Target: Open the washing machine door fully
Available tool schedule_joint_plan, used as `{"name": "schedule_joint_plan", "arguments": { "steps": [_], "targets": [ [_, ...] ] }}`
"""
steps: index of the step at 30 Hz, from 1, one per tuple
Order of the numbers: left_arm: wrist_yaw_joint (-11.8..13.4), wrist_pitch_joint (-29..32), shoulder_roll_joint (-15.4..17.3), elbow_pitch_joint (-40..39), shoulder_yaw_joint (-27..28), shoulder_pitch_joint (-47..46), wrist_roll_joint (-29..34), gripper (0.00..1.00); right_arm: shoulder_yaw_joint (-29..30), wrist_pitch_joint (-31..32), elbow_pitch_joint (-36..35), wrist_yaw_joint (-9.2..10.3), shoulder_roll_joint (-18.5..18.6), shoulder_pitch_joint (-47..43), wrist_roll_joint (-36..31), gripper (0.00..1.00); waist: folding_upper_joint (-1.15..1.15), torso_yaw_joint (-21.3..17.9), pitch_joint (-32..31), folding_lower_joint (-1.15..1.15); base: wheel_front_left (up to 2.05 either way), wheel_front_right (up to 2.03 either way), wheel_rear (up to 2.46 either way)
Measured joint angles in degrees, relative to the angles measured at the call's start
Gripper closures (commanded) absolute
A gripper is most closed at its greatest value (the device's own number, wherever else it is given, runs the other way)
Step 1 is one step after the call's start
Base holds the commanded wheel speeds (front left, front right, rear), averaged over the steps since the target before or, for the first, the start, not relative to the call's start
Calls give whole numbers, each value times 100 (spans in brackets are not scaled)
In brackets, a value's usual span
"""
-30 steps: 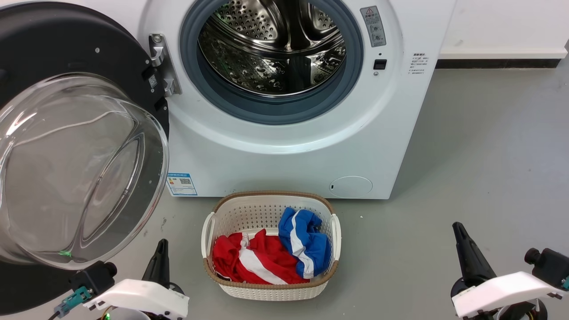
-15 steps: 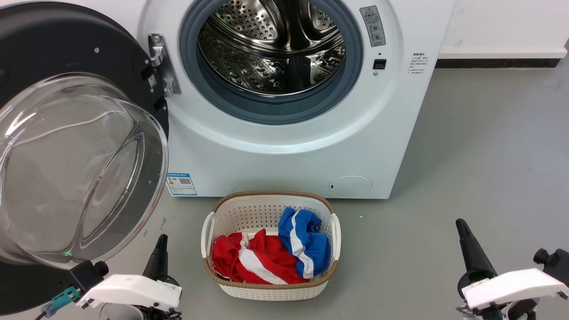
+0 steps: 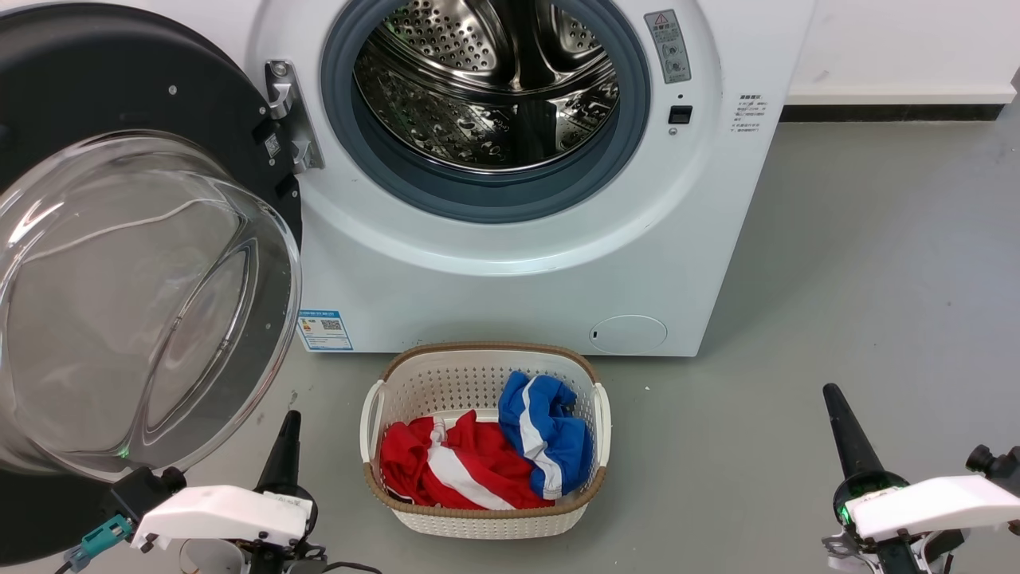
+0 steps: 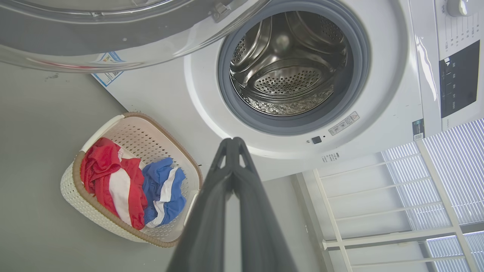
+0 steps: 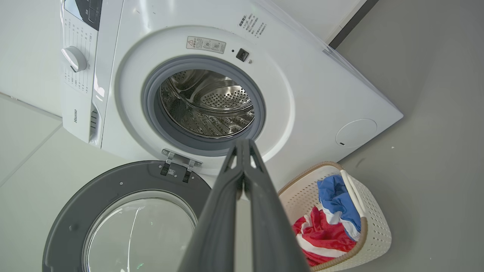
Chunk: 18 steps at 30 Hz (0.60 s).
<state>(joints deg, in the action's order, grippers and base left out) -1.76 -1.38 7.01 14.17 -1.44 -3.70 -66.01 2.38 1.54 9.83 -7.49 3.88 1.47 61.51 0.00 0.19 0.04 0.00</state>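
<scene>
At left of head frame, washing machine door [image 3: 119,104] standing wide open, hinged to washing machine [image 3: 518,287] at top centre. Lower left, left hand [image 3: 290,424] closed, empty. Lower right, right hand [image 3: 833,396] closed, empty.

Left gripper [image 3: 292,416] fingers together; right gripper [image 3: 831,391] likewise; both held low
</scene>
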Motion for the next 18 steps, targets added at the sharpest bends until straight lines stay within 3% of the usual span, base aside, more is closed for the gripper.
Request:
{"name": "schedule_joint_plan", "arguments": {
  "steps": [18],
  "targets": [
    [-181,269,-135,-1,260,-46,-865,100,83,112,140,0,3,153,1062,100,0,-5,4,0,0,0,0]
  ]
}}
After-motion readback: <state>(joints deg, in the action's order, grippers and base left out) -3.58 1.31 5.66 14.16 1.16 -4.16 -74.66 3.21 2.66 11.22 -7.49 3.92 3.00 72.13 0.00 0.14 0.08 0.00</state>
